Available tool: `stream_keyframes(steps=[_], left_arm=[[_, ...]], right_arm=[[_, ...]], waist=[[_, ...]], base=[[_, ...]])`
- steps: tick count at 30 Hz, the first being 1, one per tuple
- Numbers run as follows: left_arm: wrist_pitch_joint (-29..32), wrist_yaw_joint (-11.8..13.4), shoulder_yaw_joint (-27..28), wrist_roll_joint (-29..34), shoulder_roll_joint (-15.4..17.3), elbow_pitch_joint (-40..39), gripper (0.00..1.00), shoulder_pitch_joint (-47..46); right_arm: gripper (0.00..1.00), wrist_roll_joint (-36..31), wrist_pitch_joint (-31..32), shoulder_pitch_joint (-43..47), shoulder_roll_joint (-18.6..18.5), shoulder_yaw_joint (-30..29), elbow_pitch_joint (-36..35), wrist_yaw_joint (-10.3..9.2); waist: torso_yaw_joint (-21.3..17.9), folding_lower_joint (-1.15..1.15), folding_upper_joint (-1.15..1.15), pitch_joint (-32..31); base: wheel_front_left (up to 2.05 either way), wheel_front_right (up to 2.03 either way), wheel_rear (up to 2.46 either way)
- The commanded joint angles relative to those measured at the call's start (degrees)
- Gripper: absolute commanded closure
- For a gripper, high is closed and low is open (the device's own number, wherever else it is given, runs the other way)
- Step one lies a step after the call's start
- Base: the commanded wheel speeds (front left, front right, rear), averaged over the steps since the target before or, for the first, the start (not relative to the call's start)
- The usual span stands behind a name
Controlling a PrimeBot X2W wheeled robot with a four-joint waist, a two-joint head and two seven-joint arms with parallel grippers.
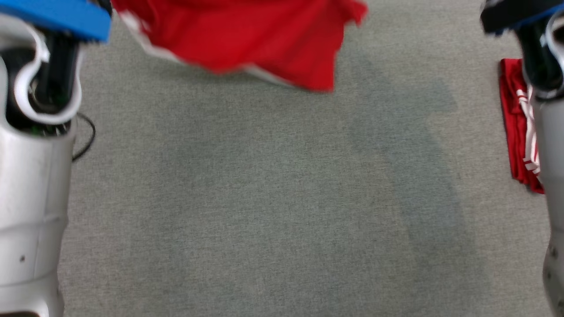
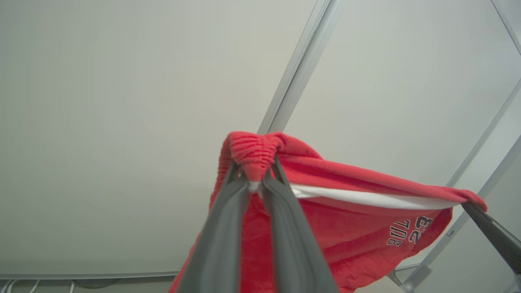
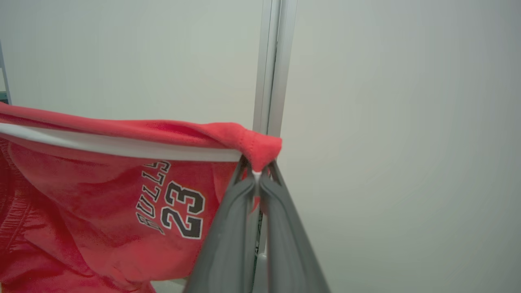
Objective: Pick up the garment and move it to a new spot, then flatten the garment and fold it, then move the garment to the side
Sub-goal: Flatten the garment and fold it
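The garment [image 1: 246, 35] is a pair of red shorts with white trim, hanging in the air at the top of the head view, blurred. In the left wrist view my left gripper [image 2: 255, 179] is shut on a bunched corner of the garment's [image 2: 346, 228] waistband. The garment's side edge stretches right to my right gripper [image 2: 468, 203], which pinches the leg-hem corner. The right wrist view shows my right gripper [image 3: 256, 173] shut on that corner, with the garment [image 3: 81, 195] and its black "23" print sagging to the left.
A grey felt-like surface [image 1: 282, 198] spreads below the hanging cloth. A second red cloth with white stripes [image 1: 517, 123] lies at its right edge, partly behind my right forearm [image 1: 551, 154]. My left forearm [image 1: 35, 176] rises at the left. A pale wall with a metal post [image 3: 270, 61] stands behind.
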Motion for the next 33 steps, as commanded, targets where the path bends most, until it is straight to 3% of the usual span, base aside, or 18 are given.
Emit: stream_keyframes(steps=[1, 6, 12, 17, 22, 27, 33], left_arm=[[-1.9, -0.2, 1.0, 1.0, 0.2, 1.0, 1.0, -2.7], [-7.9, -2.5, -0.2, 4.4, -0.4, 5.4, 1.0, -8.0], [-11.5, -6.1, -3.8, 5.2, -0.9, 8.6, 1.0, -0.8], [-12.5, -7.5, -8.3, 3.6, -1.3, 11.8, 1.0, 11.4], [-9.8, -8.0, -13.7, 1.2, -0.7, 12.9, 1.0, 25.1], [-2.0, -7.8, -18.1, -2.1, 2.3, 8.4, 1.0, 37.0], [7.6, -3.0, -19.7, -6.6, 8.1, -5.9, 1.0, 49.4]], right_arm=[[1.0, -0.8, -2.8, -2.8, -1.1, -0.3, 1.8, -0.13], [1.0, -2.2, -12.3, -9.5, -1.7, 1.4, 8.5, -0.13], [1.0, 0.4, -10.5, -2.3, -3.0, 6.6, 14.1, -0.12], [1.0, 4.4, -1.7, 10.2, -3.8, 10.6, 16.5, -0.11], [1.0, 8.2, 7.7, 22.9, -6.3, 11.7, 13.4, -0.11], [1.0, 10.8, 17.1, 34.4, -9.4, 9.3, 4.2, -0.11], [1.0, 11.5, 31.8, 49.4, -11.2, 0.8, -11.4, -0.12]], waist=[[0.9, -0.02, 0.0, 1.1], [1.1, -0.02, 0.0, 0.8], [1.0, -0.02, 0.0, -0.7], [0.1, -0.02, 0.0, -3.3], [-0.6, -0.02, 0.0, -7.3], [-0.7, -0.02, 0.0, -11.3], [0.3, -0.02, 0.0, -14.4]], base=[[0.0, 0.0, 0.0], [0.0, 0.0, 0.0], [0.0, 0.0, 0.0], [0.0, 0.0, 0.0], [0.0, 0.0, 0.0], [0.0, 0.0, 0.0], [0.0, 0.0, 0.0]])
